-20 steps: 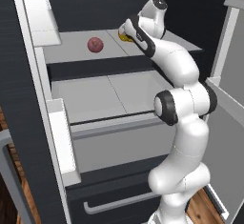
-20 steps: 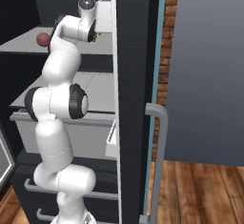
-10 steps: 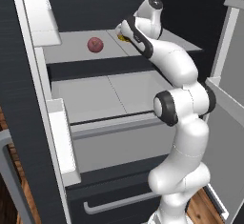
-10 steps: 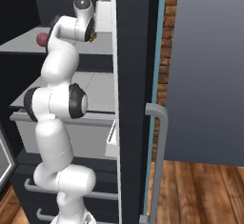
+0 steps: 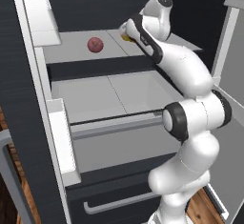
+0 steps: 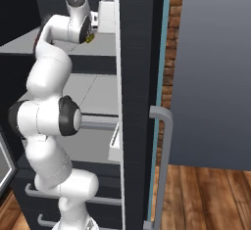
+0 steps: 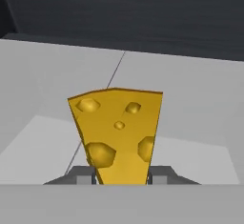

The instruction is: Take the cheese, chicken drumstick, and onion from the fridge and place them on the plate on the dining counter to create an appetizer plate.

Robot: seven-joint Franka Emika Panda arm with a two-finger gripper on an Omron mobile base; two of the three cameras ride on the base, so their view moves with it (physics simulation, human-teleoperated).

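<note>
Inside the fridge, on the upper light grey shelf, the claw is closed on the cheese. The hand view shows the yellow wedge with holes standing upright, its narrow end down between the two dark fingertips, one pressing on each side of the wedge. Grey shelf surface with a thin seam line runs behind the wedge, and the dark back wall of the fridge lies beyond that.

From the left base view, the arm reaches up and forward to the right part of the upper shelf, where a small patch of yellow shows just beside the wrist. The onion, a pinkish-red ball, rests on the same shelf to the left of the claw, apart from it and untouched.

Below the upper shelf sits a second light grey shelf, and beneath that a drawer with a bar handle. White door bins hang on the open door at the left.

From the right base view, the wrist sits at the upper shelf level, with a sliver of yellow beside it. The dark edge of the other fridge door, with its grey bar handle, stands between the arm and a brick wall strip.
</note>
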